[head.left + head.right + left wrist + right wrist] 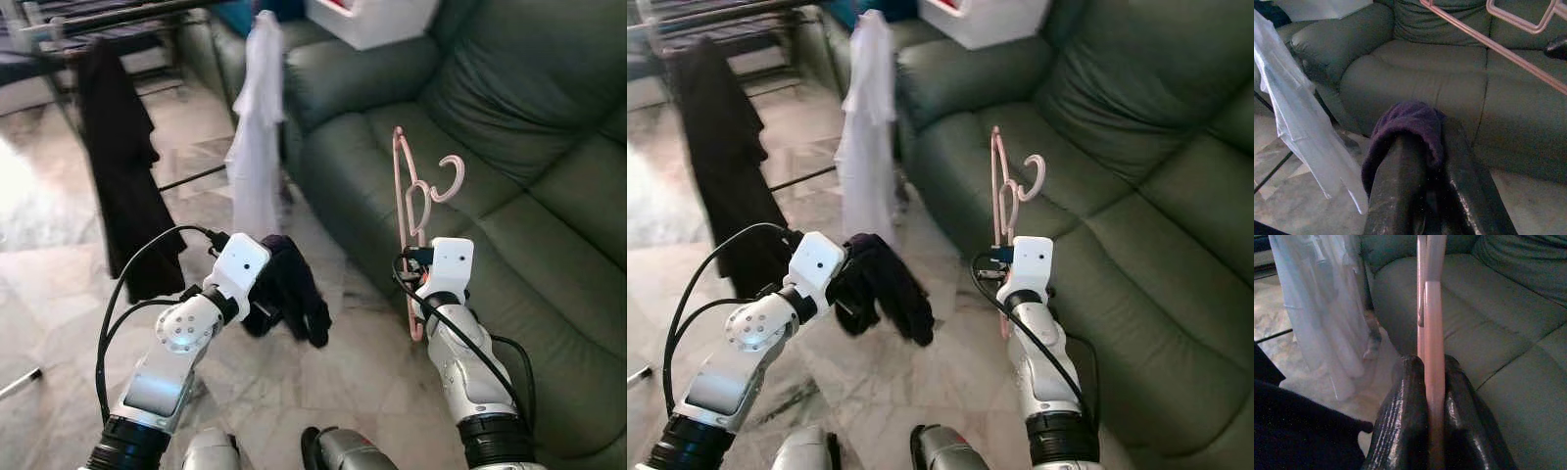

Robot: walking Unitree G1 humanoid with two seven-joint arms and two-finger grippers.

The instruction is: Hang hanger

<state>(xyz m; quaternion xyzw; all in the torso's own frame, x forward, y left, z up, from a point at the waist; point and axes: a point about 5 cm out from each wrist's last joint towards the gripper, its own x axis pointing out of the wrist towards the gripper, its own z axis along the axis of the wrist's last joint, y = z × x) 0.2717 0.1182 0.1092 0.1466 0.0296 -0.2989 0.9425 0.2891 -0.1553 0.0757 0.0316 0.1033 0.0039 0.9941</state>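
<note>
A pink plastic hanger [409,201] stands upright in front of the sofa, its hook [450,177] curling to the right. My right gripper [1431,396] is shut on the hanger's bar [1433,357], the two black fingers [1400,426] pressed against either side. My left gripper [1425,166] is shut on a dark purple cloth [290,287] that droops from it over the floor; in the left wrist view the cloth [1410,127] bunches over the fingertips.
A dark green sofa [509,147] spans the right side. A white garment [257,127] and a black garment [122,166] hang from a drying rack [88,20] at the back left. Marble floor [59,215] lies in front.
</note>
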